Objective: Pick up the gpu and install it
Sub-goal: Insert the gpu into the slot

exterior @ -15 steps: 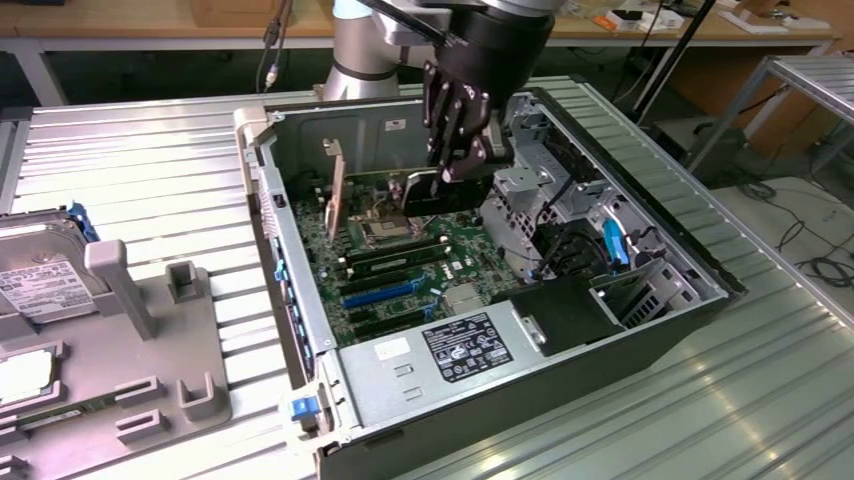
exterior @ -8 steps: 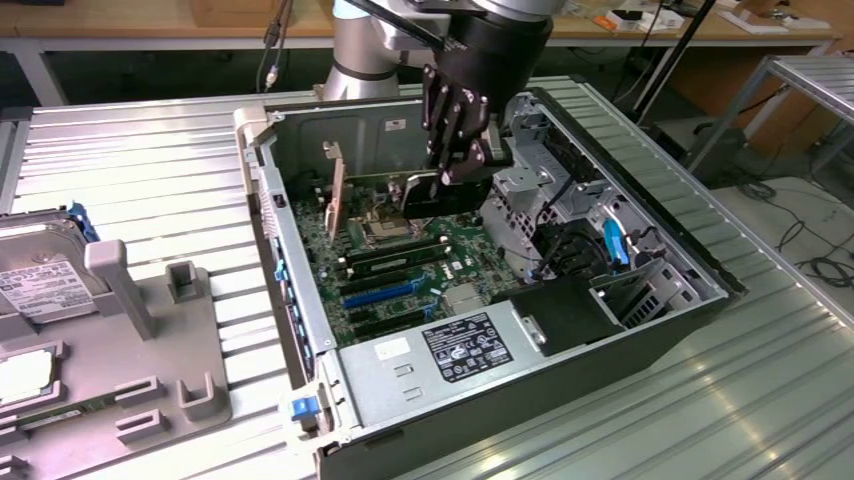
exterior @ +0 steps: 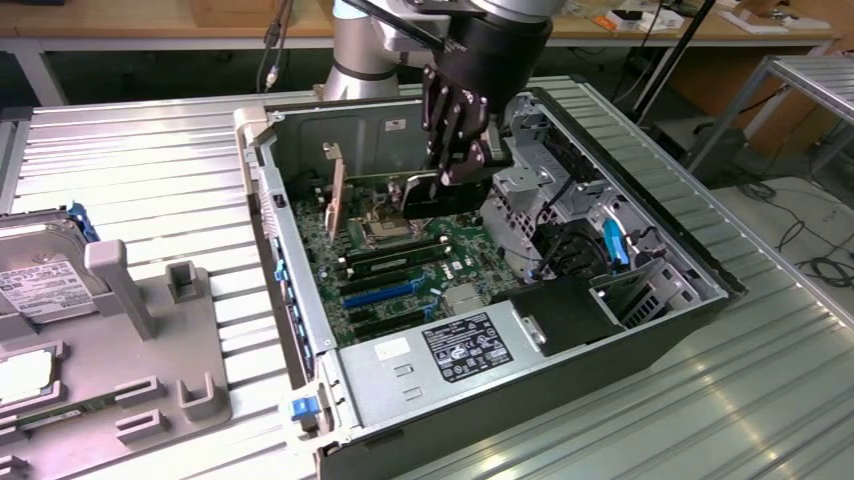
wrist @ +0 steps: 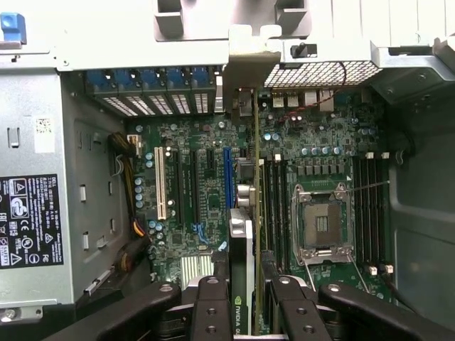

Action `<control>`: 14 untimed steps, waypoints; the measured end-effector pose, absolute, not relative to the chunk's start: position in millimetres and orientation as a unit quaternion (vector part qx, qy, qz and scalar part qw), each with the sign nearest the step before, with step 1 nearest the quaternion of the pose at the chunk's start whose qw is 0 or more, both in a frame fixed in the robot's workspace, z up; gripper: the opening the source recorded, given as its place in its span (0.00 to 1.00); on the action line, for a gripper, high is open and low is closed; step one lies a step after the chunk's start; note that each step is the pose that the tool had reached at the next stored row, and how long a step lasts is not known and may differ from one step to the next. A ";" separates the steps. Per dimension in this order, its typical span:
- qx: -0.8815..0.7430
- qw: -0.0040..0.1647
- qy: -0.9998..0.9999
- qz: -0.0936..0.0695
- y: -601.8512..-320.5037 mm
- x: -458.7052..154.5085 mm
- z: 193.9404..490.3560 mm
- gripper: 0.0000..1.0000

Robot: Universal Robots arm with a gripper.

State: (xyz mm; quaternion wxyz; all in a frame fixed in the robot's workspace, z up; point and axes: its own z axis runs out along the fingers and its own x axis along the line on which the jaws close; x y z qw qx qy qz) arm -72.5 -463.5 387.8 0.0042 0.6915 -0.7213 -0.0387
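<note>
At the exterior view's left, grey tray with hard drive. Further right, inside open computer case, gripper pinching gpu, upright over motherboard, bracket at the rear slots. CPU socket just beside.

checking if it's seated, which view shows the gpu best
Wrist view: the gpu runs edge-on, full length, from its bracket to the hand. The exterior view gives a thin upright sliver of the gpu, to the exterior view's left of the hand.
</note>
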 end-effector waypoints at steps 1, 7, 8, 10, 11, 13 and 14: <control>0.692 0.004 -0.721 -0.039 -463.5 -72.5 386.9 0.27; 0.692 0.004 -0.721 -0.039 -463.5 -72.6 381.8 0.27; 0.692 0.004 -0.721 -0.039 -463.5 -72.6 381.3 0.27; 0.692 0.004 -0.721 -0.039 -463.4 -72.5 380.3 0.27; 0.692 0.004 -0.721 -0.039 -463.3 -72.5 379.9 0.27; 0.691 0.004 -0.721 -0.039 -463.3 -72.6 378.1 0.27; 0.691 0.004 -0.721 -0.039 -463.3 -72.6 377.4 0.27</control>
